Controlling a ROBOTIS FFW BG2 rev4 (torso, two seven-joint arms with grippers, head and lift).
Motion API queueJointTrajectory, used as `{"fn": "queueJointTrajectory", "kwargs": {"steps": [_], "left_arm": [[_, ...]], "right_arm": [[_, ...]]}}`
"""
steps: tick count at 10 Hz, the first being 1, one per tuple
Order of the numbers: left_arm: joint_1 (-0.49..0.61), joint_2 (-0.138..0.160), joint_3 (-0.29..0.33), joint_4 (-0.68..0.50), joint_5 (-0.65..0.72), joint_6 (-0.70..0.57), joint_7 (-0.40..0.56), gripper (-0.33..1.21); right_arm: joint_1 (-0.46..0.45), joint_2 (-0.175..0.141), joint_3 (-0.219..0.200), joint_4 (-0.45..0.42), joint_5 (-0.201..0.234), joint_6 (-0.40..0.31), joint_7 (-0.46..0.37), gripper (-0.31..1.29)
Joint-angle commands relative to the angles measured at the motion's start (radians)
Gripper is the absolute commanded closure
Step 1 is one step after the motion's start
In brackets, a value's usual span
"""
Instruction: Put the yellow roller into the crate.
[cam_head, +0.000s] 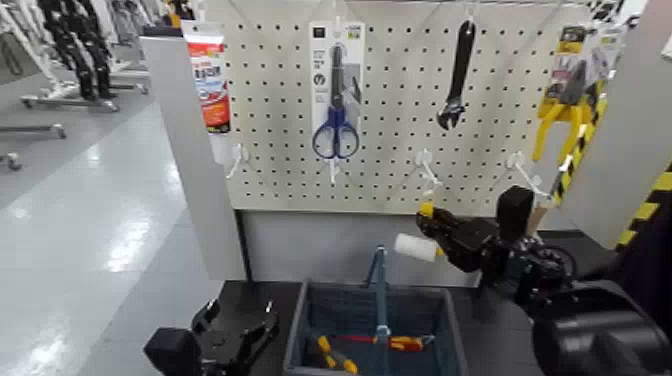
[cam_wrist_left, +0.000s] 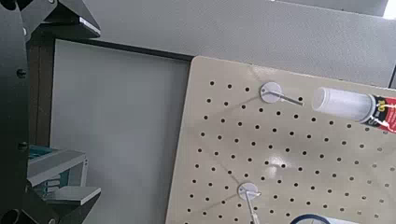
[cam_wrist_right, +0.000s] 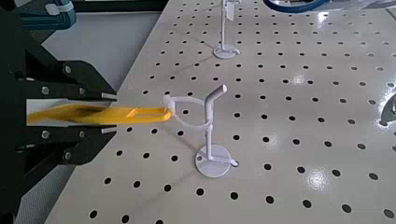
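Observation:
My right gripper (cam_head: 434, 228) is shut on the yellow roller (cam_head: 415, 247). It holds the roller in the air in front of the pegboard's lower edge, just below a hook (cam_head: 428, 176) that its white loop is on. The white sleeve points left. In the right wrist view the yellow handle (cam_wrist_right: 103, 115) lies between the fingers (cam_wrist_right: 84, 79), its tip beside a white hook (cam_wrist_right: 210, 140). The dark blue-grey crate (cam_head: 450, 325) stands below and slightly left, with its upright centre handle (cam_head: 379, 290). My left gripper (cam_head: 238, 325) is parked open and empty, left of the crate.
The pegboard (cam_head: 400, 130) carries blue scissors (cam_head: 335, 100), a black wrench (cam_head: 458, 75), yellow pliers (cam_head: 565, 110), a sealant tube (cam_head: 208, 80) and further empty hooks (cam_head: 520, 170). Red-and-yellow-handled tools (cam_head: 400, 343) lie in the crate. A grey post (cam_head: 190, 150) stands left.

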Motion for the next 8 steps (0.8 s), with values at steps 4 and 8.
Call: {"fn": "queueJointTrajectory", "kwargs": {"steps": [4,8], "left_arm": [[0.004,-0.002,0.004,0.0,0.0,-0.005,0.0,0.12],[0.005,-0.003,0.005,0.0,0.0,-0.007,0.001,0.12]], "right_arm": [[0.015,0.008,-0.015,-0.01,-0.015,-0.016,0.01,1.28],[0.061,0.021,-0.05,-0.067,-0.034,-0.005,0.023,1.28]]}}
